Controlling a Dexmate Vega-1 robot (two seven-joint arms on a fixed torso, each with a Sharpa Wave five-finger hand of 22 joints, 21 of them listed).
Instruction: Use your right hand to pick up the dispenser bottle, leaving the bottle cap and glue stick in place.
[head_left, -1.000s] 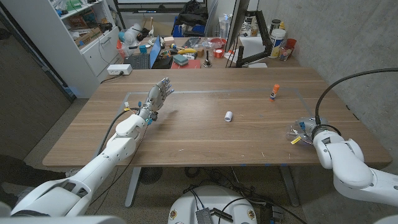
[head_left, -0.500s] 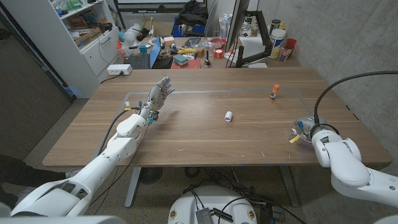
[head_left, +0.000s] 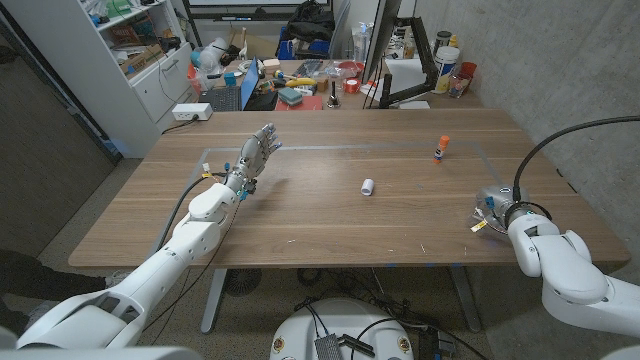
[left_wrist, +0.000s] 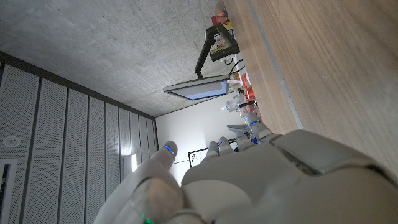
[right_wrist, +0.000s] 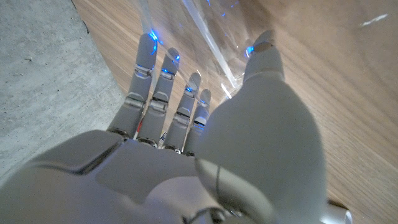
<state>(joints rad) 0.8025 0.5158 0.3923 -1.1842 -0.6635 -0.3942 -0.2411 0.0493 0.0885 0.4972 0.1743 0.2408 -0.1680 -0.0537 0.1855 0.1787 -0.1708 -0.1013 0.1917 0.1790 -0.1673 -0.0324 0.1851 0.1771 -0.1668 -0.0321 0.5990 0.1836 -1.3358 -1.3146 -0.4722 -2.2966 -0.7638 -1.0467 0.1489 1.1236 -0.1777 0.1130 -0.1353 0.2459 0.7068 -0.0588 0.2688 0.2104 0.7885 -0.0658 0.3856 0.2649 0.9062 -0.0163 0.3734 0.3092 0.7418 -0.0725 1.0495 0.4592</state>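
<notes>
The clear dispenser bottle (head_left: 489, 202) lies on the table near its right edge, mostly hidden behind my right wrist. My right hand (head_left: 500, 213) is right at it. In the right wrist view the right hand (right_wrist: 186, 155) has its fingers (right_wrist: 163, 81) straight and apart from the thumb, and the transparent bottle (right_wrist: 205, 28) lies between them; the hand grips it. The white bottle cap (head_left: 367, 186) sits mid-table. The glue stick (head_left: 441, 148), with its orange cap, stands farther back right. My left hand (head_left: 255, 153) hovers at the left with fingers spread and holds nothing.
The table's right edge (head_left: 575, 200) runs close beside my right hand, and a black cable (head_left: 530, 150) arcs over it. Shelves, a monitor arm and clutter (head_left: 300, 70) stand behind the table's far edge. The left hand (left_wrist: 249, 180) shows above the wood (left_wrist: 336, 62).
My right wrist has shifted slightly to the right and nearer the table's edge, the bottle showing a little farther right with it. The left arm, cap and glue stick have not moved.
</notes>
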